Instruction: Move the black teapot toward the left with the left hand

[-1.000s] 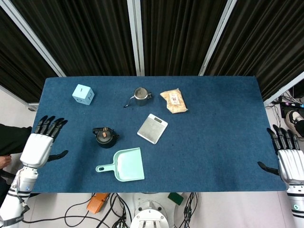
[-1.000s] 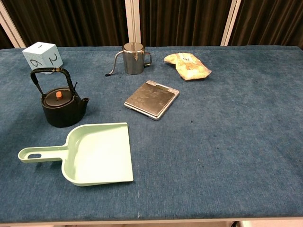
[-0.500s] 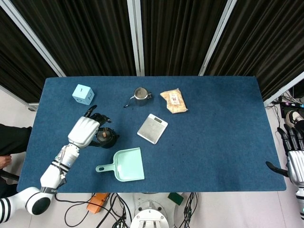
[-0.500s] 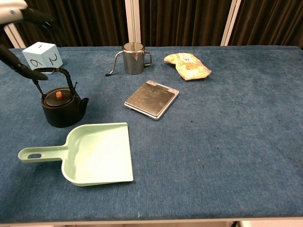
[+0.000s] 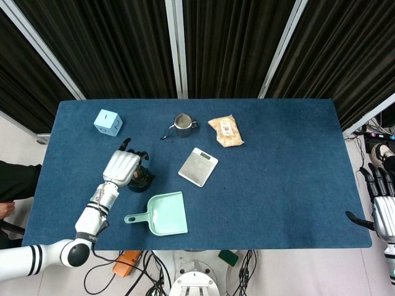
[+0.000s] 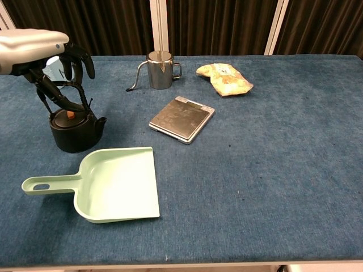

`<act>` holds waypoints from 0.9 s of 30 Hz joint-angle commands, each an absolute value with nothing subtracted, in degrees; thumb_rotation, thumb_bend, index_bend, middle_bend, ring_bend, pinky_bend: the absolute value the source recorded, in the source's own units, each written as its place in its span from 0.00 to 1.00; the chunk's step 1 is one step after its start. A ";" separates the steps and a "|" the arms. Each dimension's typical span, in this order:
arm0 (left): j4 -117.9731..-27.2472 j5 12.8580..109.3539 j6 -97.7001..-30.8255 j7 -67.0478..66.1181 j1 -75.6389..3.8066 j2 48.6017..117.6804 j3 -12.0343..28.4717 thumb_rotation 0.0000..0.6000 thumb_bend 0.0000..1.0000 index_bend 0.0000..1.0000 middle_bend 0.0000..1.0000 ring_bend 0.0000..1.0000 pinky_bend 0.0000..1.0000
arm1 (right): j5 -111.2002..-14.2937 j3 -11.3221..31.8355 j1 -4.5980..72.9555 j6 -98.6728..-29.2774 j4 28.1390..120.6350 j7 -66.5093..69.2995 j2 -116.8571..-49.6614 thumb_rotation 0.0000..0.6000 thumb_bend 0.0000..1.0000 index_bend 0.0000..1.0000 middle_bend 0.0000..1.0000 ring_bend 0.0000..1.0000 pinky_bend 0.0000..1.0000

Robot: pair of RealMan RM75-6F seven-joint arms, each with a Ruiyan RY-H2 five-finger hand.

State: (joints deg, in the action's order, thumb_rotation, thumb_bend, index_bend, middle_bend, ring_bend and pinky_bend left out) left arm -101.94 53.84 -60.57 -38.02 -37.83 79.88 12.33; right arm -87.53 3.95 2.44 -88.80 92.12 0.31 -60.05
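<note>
The black teapot [image 5: 142,180] [image 6: 76,131] with an orange lid knob stands upright at the left middle of the blue table [image 5: 278,185]. My left hand [image 5: 122,166] [image 6: 37,47] hovers right over it. Its dark fingers [image 6: 84,59] hang down, spread around the raised hoop handle, and the thumb crosses by the handle's top. I see no firm grip. In the head view the hand hides part of the teapot. My right hand [image 5: 382,206] stays off the table's right edge, fingers extended and holding nothing.
A mint dustpan [image 5: 165,213] [image 6: 116,184] lies just in front of the teapot. A light blue cube [image 5: 108,122] sits behind it to the left. A steel pitcher [image 5: 182,124], a snack bag [image 5: 226,131] and a silver scale [image 5: 198,166] lie further right.
My left hand swept in from the table's left edge to just above the teapot, its fingers now lowered around the handle. The teapot has not moved. The right hand drifted slightly.
</note>
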 commanded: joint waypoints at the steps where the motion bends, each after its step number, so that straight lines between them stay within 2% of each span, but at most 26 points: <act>1: -101.37 52.96 -61.15 -38.43 -38.39 80.46 11.77 0.88 0.03 0.42 0.51 0.45 0.00 | -87.42 3.96 2.48 -88.62 92.04 0.33 -60.14 1.00 0.00 0.00 0.00 0.00 0.00; 19: -100.22 48.55 -61.96 -39.83 -40.54 80.36 9.18 0.75 0.02 0.51 0.58 0.51 0.00 | -87.08 4.11 2.90 -87.62 92.12 0.12 -60.46 1.00 0.00 0.00 0.00 0.00 0.00; 27: -99.73 48.51 -61.50 -39.04 -41.09 80.42 8.07 0.74 0.02 0.62 0.67 0.57 0.00 | -86.97 4.04 3.03 -87.20 92.00 0.16 -60.68 1.00 0.00 0.00 0.00 0.00 0.00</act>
